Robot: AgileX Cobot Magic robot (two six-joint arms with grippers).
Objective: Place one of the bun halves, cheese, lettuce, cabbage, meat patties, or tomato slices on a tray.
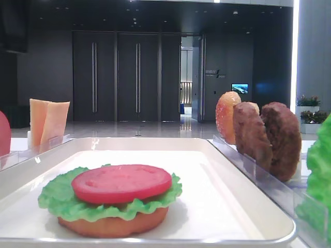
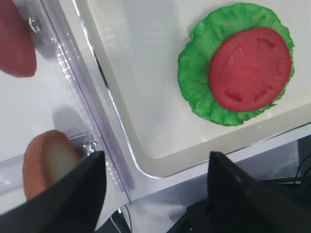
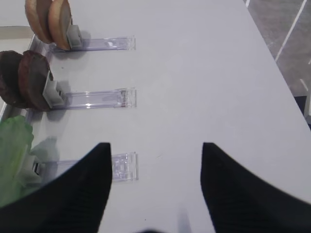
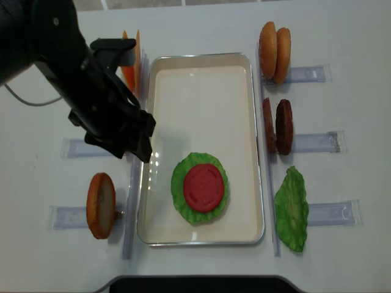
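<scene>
In the low front view, you have a stack at the lower left of the tray (image 1: 207, 155): a flat bun half (image 1: 111, 225) at the bottom, lettuce (image 1: 62, 199) on it, and a tomato slice (image 1: 121, 182) on top, sitting level and centred. Cheese (image 1: 47, 121) stands at the left edge, and the meat patties (image 1: 266, 137) lean in their clear holder at the right with a seeded bun half (image 1: 226, 114) behind them.

In the right wrist view, your right tool (image 3: 155, 189) fills the bottom of the frame with its prongs spread wide and nothing between them, over bare counter (image 3: 204, 73).

In the left wrist view, your left tool (image 2: 154, 194) is also spread wide and empty, at the bottom of the frame over the tray's corner; the tomato lies at the upper right, clear of it.

In the overhead view, the left arm (image 4: 91, 91) sits at the upper left, beside the tray's left rim, well apart from the stack.

The tomato looks placed, I judge. Lift the left tool straight up before swinging away, so it cannot clip the rim or the clear holder (image 2: 82, 116) beside it. For the next piece, approach from above and set it down flat on the stack.
</scene>
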